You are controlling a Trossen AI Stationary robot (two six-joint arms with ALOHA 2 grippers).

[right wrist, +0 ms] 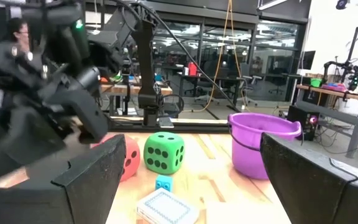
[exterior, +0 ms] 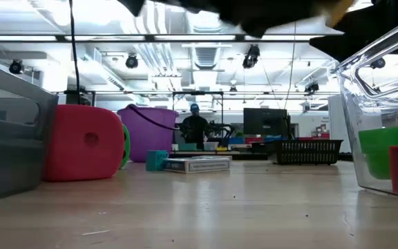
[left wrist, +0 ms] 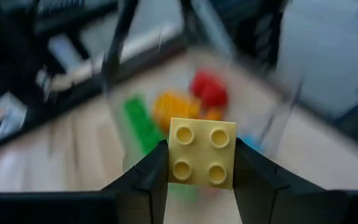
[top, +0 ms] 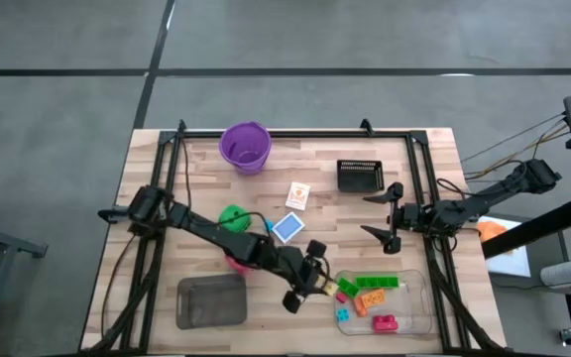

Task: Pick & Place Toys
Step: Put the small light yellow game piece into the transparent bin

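Left wrist view: left gripper [left wrist: 201,163] clamped on square yellow brick [left wrist: 202,153], studs facing camera, no long axis, above clear tray [top: 419,315]. Right gripper [top: 389,216] spread wide, empty.

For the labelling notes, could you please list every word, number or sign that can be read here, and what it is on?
No words, brands or numbers can be read in any view.
Green die: black dots only, no text.
Red die: dots, mostly hidden.
Cards: print too small to read.
Card stack: edge print too blurred to read.
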